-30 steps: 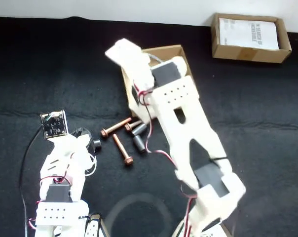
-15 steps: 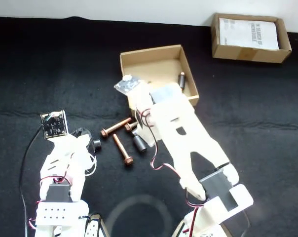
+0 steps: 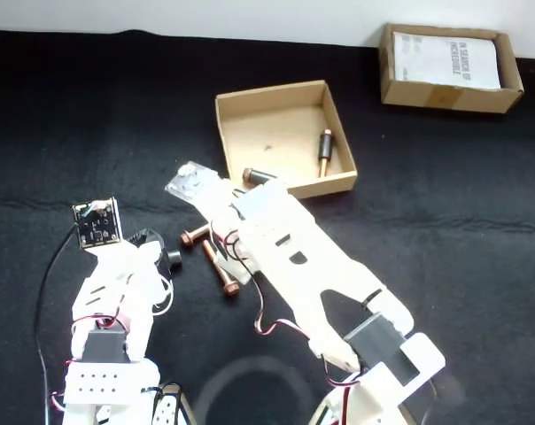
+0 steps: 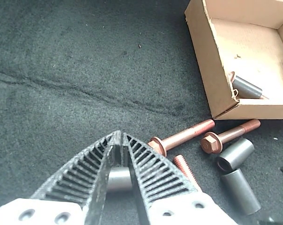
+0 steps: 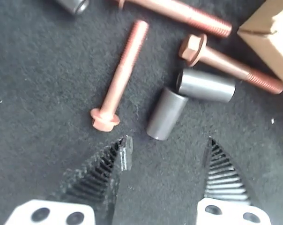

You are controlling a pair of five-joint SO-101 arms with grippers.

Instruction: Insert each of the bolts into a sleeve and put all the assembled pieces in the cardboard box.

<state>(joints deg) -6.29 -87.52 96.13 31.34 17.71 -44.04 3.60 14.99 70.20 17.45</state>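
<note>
Where the high view looks down, the box (image 3: pixel 281 133) sits at twelve o'clock holding two assembled pieces (image 3: pixel 325 152); a carton (image 3: pixel 427 96) at two o'clock bears unreadable print. Left wrist: left gripper (image 4: pixel 120 140) is shut above a sleeve (image 4: pixel 119 180). Right wrist: right gripper (image 5: pixel 168 143) gapes wide beside loose sleeves (image 5: pixel 166 114) and bolts (image 5: pixel 120 77).

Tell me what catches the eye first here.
The right gripper hangs open over loose bolts and sleeves on the black cloth. The left gripper is shut above one sleeve, and two assembled pieces lie in the box.
</note>
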